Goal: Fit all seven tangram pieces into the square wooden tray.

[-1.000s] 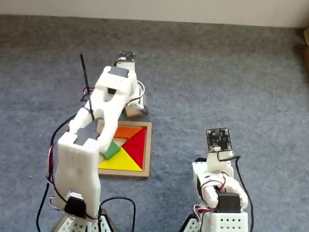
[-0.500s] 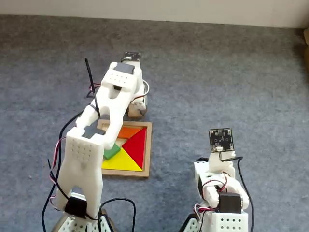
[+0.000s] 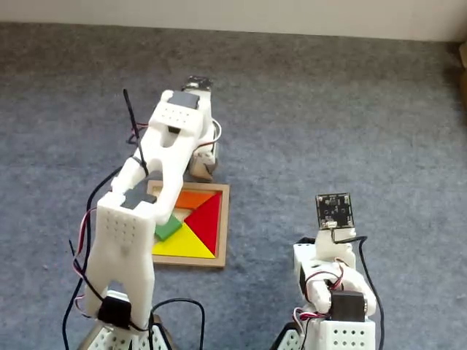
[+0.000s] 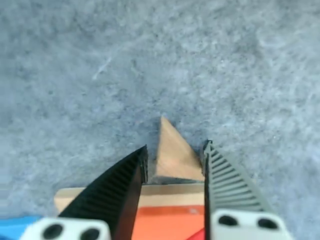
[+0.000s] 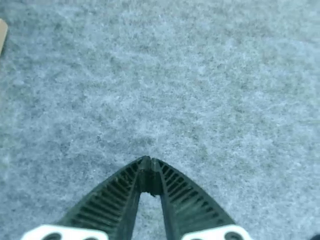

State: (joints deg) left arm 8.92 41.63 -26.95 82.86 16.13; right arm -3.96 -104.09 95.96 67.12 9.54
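Left wrist view: left fingers (image 4: 125, 185) stood spread around wooden triangle (image 4: 172, 157) beside tray (image 4: 170, 190); right wrist view: right fingers (image 5: 130, 200) were pressed together above tabletop (image 5: 200, 75).

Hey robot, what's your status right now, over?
Left gripper open, straddling wooden triangle just outside wooden tray. Right gripper shut, over carpet. Nothing blocking.

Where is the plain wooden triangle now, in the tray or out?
Out. The wooden triangle lies on the carpet just beyond the rim of the tray, between the fingers of the open left gripper.
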